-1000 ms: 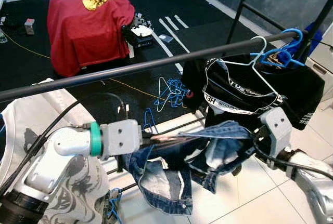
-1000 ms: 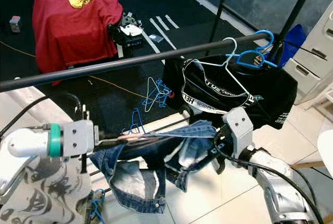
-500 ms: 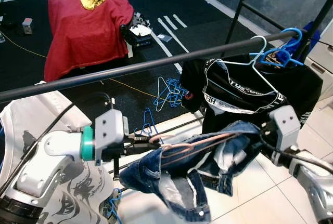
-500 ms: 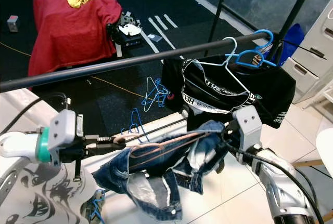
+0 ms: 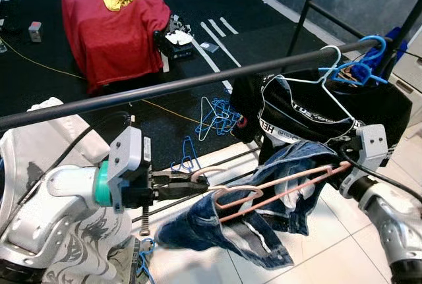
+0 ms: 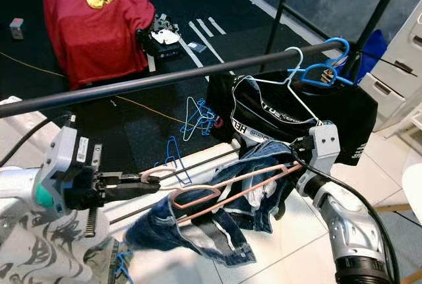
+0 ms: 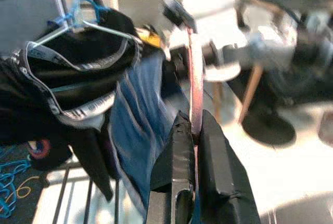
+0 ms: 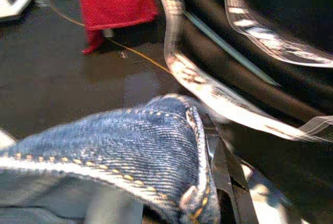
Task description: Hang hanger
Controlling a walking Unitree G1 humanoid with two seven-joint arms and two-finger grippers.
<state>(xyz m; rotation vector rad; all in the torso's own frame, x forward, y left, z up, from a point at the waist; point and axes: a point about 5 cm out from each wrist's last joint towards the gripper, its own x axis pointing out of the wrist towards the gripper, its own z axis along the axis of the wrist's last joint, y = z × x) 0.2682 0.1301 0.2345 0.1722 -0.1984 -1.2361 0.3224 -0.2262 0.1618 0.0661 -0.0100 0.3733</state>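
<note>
L gripper (image 5: 198, 180) fingers pinched on pink plastic hanger (image 5: 277, 190) hook; blue denim jeans (image 5: 264, 225) draped. R gripper (image 5: 339, 162) at far end, fingers can't tell. Below black metal rail (image 5: 165, 86).

Pink hanger (image 5: 277, 192) carries blue denim jeans (image 5: 250, 231); red cloth (image 5: 112, 20) behind.
</note>
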